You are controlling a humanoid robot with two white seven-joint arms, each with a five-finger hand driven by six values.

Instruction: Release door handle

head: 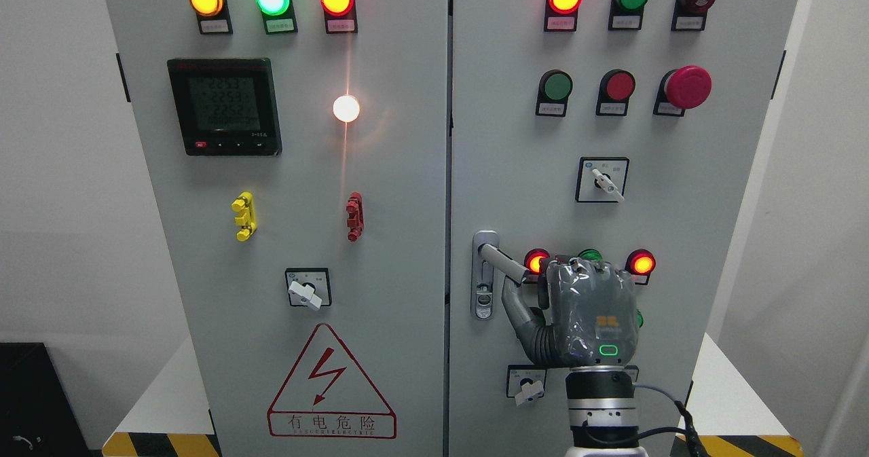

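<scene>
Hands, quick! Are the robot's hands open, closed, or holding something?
Right hand: next to the door handle, cannot tell.
Left hand: not in view.

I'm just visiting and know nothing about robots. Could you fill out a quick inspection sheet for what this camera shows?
Surface: grey two-door electrical cabinet, both doors appear shut; lightning warning sign low on the left door.
Job's things: door handle on the right door, lever swung out toward the right hand.
Clutter: nothing seen.
Hands: right hand raised beside the handle, thumb just under the lever; whether it touches cannot be told. Left hand not in view.
Cables: black cable looping at the right wrist.
Surroundings: several indicator lamps lit, digital meter on, red mushroom button; white walls, yellow-black floor tape.
</scene>
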